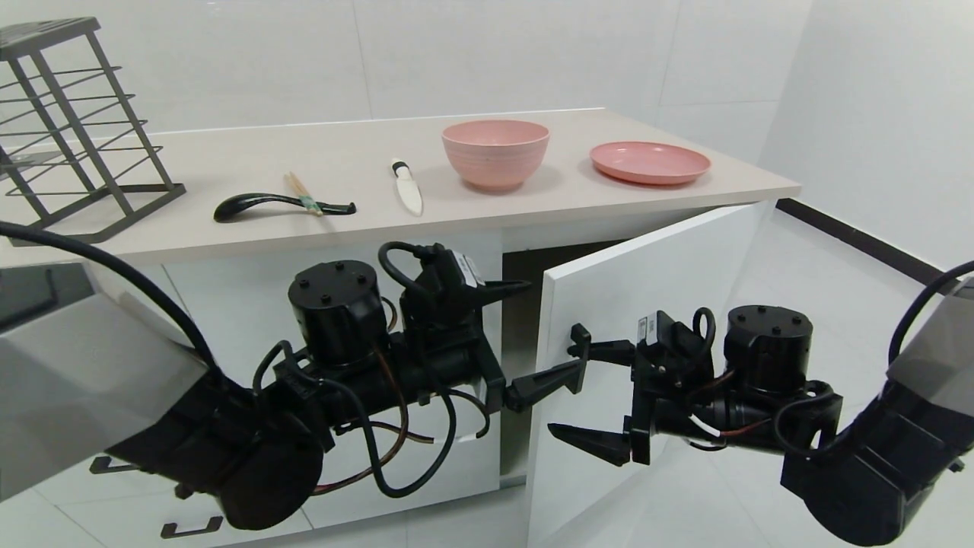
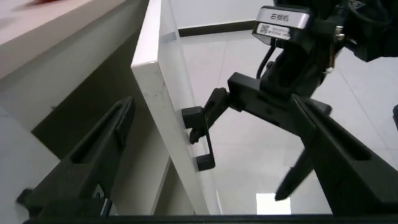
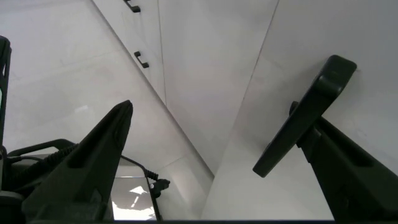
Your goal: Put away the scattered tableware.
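On the countertop (image 1: 342, 164) lie a black spoon (image 1: 251, 204), chopsticks (image 1: 303, 193) and a white knife (image 1: 408, 187). A pink bowl (image 1: 495, 152) and a pink plate (image 1: 649, 161) stand farther right. Below them the white cabinet door (image 1: 647, 281) stands partly open. My left gripper (image 1: 544, 331) is open and straddles the door's free edge (image 2: 158, 81), one finger inside and one outside. My right gripper (image 1: 567, 388) is open in front of the door (image 3: 323, 25). Its upper finger (image 2: 217, 109) touches the black door handle (image 1: 578, 346) (image 2: 202, 140).
A dark wire dish rack (image 1: 72, 122) stands at the counter's left end. Drawers with black handles (image 1: 190, 525) (image 3: 142, 60) sit under the counter to the left. White tiled floor (image 1: 799, 251) lies open to the right of the door.
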